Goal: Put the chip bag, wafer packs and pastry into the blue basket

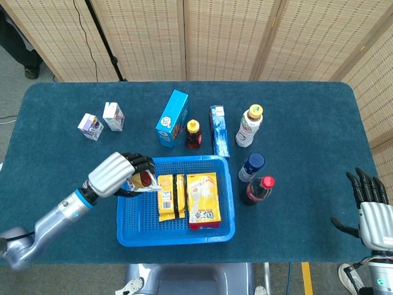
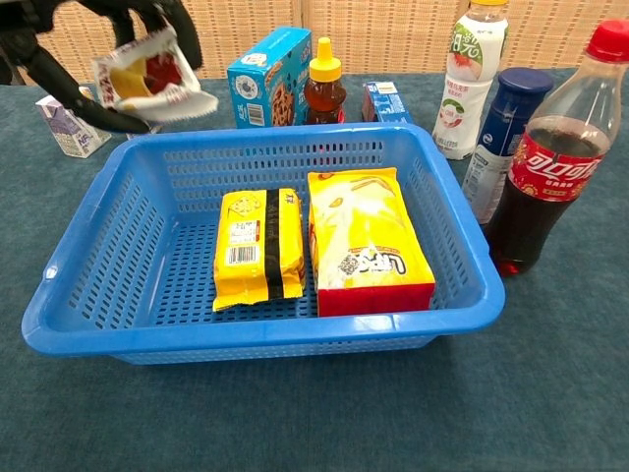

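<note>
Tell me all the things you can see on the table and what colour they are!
blue basket: one, blue, front middle of the table
wafer packs: yellow, in the basket, left of the chip bag
chip bag: one, yellow and red, in the basket
pastry: one, white wrapper with red and yellow, held above the basket's left side
small cartons: two, white and purple, far left
cookie box: one, blue, behind the basket
honey bottle: one, amber
flat box: one, blue and white
bottles: three, right of the basket
left robot hand: one, silver and black, holds the pastry
right robot hand: one, open, right edge
</note>
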`<move>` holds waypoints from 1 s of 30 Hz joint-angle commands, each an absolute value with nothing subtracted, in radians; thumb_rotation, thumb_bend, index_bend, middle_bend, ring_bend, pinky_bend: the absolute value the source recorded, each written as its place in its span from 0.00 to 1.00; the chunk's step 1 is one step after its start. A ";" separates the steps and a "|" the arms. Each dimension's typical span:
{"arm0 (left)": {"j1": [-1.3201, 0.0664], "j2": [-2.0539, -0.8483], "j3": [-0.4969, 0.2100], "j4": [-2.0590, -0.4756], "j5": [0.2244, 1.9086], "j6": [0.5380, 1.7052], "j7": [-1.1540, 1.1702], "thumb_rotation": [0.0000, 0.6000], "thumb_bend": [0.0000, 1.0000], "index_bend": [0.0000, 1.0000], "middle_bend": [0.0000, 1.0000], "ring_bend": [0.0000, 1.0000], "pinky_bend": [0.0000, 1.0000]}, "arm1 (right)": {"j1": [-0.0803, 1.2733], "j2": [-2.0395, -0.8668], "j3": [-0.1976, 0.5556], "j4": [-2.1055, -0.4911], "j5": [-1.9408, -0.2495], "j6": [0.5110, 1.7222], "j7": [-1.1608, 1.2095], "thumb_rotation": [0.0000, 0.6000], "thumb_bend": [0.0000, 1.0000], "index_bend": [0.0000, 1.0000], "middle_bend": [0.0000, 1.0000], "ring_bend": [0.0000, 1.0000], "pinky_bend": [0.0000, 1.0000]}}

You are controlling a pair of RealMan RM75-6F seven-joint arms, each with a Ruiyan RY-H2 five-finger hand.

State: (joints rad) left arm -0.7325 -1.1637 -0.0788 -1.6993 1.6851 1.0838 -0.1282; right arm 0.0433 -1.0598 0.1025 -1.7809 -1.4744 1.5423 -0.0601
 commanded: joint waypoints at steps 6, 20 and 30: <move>-0.779 -1.245 -0.045 -1.762 1.630 0.932 0.096 1.00 0.21 0.39 0.35 0.34 0.53 | 0.040 -1.050 0.108 -1.778 -1.465 1.544 -0.036 1.00 0.00 0.00 0.00 0.00 0.00; -0.791 -1.254 -0.037 -1.783 1.344 0.800 0.390 1.00 0.21 0.23 0.01 0.00 0.09 | 0.039 -1.046 0.108 -1.782 -1.469 1.546 -0.031 1.00 0.00 0.00 0.00 0.00 0.00; -0.763 -1.220 -0.052 -1.789 1.416 0.894 0.290 0.96 0.19 0.00 0.00 0.00 0.00 | 0.043 -1.050 0.105 -1.786 -1.473 1.539 -0.046 1.00 0.00 0.00 0.00 0.00 0.00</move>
